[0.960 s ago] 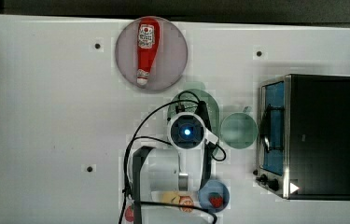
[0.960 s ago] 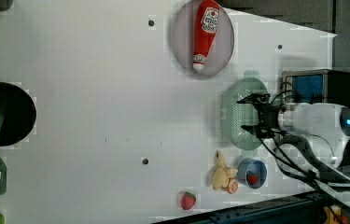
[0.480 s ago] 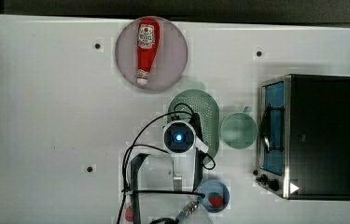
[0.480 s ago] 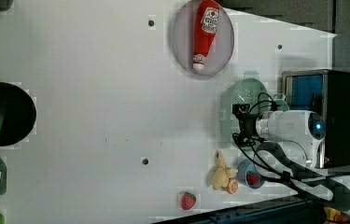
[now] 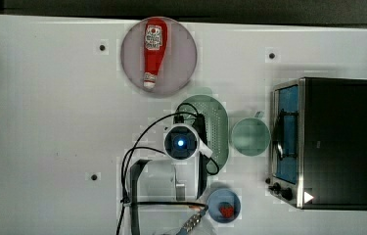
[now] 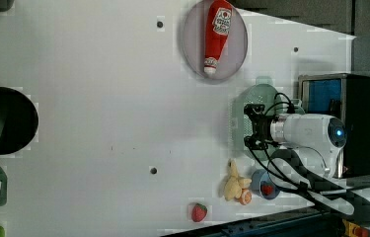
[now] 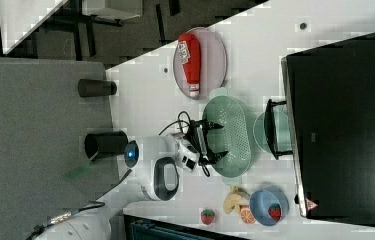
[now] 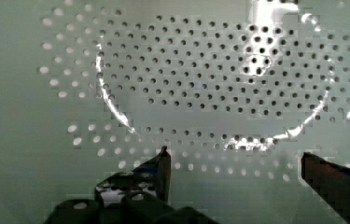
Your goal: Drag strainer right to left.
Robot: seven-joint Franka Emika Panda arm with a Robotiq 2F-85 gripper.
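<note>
- The claw (image 8: 235, 161) hangs spread wide, empty, over the strainer (image 7: 232, 135).
- The strainer's perforated bottom lies right under its fingertips (image 8: 164, 156).

White table (image 5: 49, 147) bears strainer (image 5: 217, 127), plate (image 5: 181, 54), oven (image 5: 337, 142).

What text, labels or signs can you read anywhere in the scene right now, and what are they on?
Nothing can be quoted word for word.
Ketchup bottle on the grey plate: a white label with print, too blurred to read.
Toaster oven: a small white triangle sign at one lower corner, which the right view shows as reddish; its symbol is unreadable.
Strainer, cup, blue bowl: no markings visible.
</note>
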